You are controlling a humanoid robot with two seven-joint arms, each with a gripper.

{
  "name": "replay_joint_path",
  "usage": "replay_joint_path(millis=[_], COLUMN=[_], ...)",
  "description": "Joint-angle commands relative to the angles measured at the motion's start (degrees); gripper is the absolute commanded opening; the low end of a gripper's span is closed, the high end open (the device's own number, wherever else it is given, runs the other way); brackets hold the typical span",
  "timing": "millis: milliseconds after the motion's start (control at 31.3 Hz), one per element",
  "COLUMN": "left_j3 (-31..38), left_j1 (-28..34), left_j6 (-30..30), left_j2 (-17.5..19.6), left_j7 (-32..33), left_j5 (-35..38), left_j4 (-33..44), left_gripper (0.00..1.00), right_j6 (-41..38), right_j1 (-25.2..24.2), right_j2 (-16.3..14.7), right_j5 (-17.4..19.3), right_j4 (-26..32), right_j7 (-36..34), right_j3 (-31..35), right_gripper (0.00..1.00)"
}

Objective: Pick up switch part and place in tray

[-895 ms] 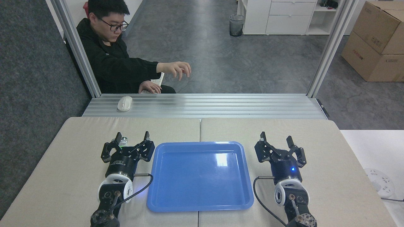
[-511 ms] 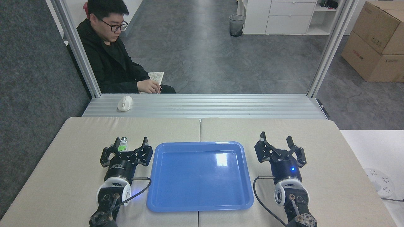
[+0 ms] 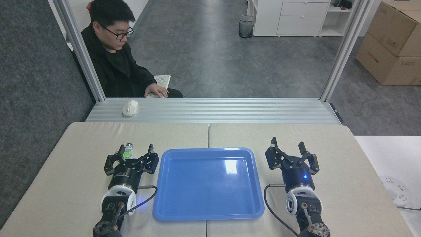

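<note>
- Now at rest, the left gripper (image 3: 135, 153) has uncovered the switch part (image 3: 128, 150), so no grasp has been made yet.
- Its fingers are spread wide; the part lies on the table (image 3: 75, 171) just inside the left fingertip.
- The blue tray (image 3: 208, 214) sits empty at three o'clock; the right gripper (image 3: 289, 148) idles, splayed.

I am looking into an office turned robot test lab. Beyond my fingertips, an extruded aluminium frame (image 3: 210, 110) borders the beige padded bench (image 3: 279, 135); a person in black (image 3: 115, 65) types at a white keyboard (image 3: 162, 80). Farther off stand white drawer cabinets (image 3: 296, 16), brown cardboard boxes (image 3: 391, 42) and a mesh wastebasket (image 3: 246, 26) on grey flooring.
</note>
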State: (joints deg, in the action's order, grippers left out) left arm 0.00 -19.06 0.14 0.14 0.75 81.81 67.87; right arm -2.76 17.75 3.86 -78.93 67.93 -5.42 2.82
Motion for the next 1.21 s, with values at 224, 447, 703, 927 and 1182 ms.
replay_joint_path(millis=[224, 447, 703, 927, 1182], left_j3=[-1.05, -0.97, -0.97, -0.97, -0.97], left_j1=[-0.72, -0.72, -0.72, -1.51, -7.12], left_j6=[0.47, 0.47, 0.65, 0.47, 0.47], left_j2=[0.21, 0.21, 0.56, 0.83, 1.79], left_j7=[-0.04, -0.04, -0.04, -0.13, -0.13], left_j5=[-0.34, -0.34, -0.34, -0.25, -0.25], left_j4=[-0.1, -0.1, -0.45, -2.03, -13.18], left_gripper=[1.0, 1.0, 1.0, 1.0, 1.0], right_j6=[0.03, 0.03, 0.03, 0.03, -0.05], right_j1=[0.0, 0.0, 0.0, 0.0, 0.0], right_j2=[0.01, 0.01, 0.18, 0.18, 0.18], right_j5=[0.0, 0.0, 0.0, 0.0, 0.0], right_j4=[0.01, 0.01, 0.01, 0.01, 0.01], right_j7=[-0.03, -0.03, -0.03, -0.03, -0.03], right_j3=[0.08, 0.08, 0.08, 0.08, 0.08], right_gripper=[1.0, 1.0, 1.0, 1.0, 1.0])
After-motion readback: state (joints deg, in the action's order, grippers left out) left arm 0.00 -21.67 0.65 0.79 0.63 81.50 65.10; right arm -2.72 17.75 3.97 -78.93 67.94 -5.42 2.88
